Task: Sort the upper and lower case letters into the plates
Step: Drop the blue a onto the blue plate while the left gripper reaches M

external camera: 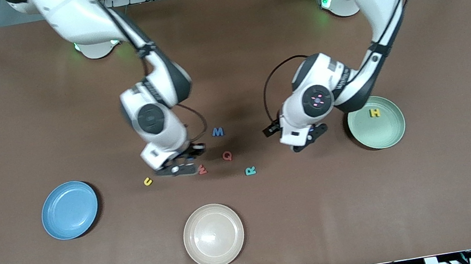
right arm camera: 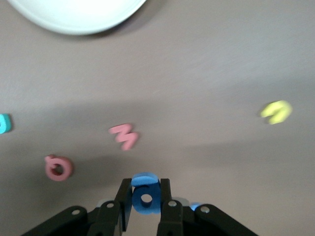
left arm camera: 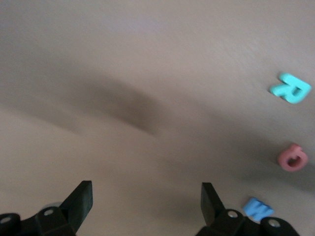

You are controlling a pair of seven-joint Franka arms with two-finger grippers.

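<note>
Blue plate (external camera: 69, 209) sits toward the right arm's end of the surface (external camera: 5, 140), nothing in it. Mint plate (external camera: 376, 122) sits toward the left arm's end, holding a yellow H (external camera: 374, 112).

Loose letters lie between the two plates, mid-surface: blue M (external camera: 217, 132), pink Q (external camera: 227, 155) nearer the front camera than M, teal R (external camera: 250, 170) nearer again. Red w (external camera: 202, 169) lies just beside the right tool. Yellow u (external camera: 147, 181) lies between that tool and the blue plate.

Right tool (external camera: 182, 166) is low over the surface between the u and the w. Its fingers (right arm camera: 126, 199) are clamped on a small blue letter with a round hole (right arm camera: 145, 195), stood on edge between the pads; can't tell which letter. The right wrist view also shows w, Q, u and an edge of the R on the surface, all apart from the held piece.

Left tool (external camera: 307, 138) is over bare surface between the letter cluster and the mint plate, well short of the plate's rim. Its fingers (left arm camera: 82, 196) are spread wide with nothing between them. R, Q and M show at the edge of its wrist view.

Beige plate (external camera: 213, 235) is nearest the front camera, mid-surface, with nothing on it, well apart from the letters.
</note>
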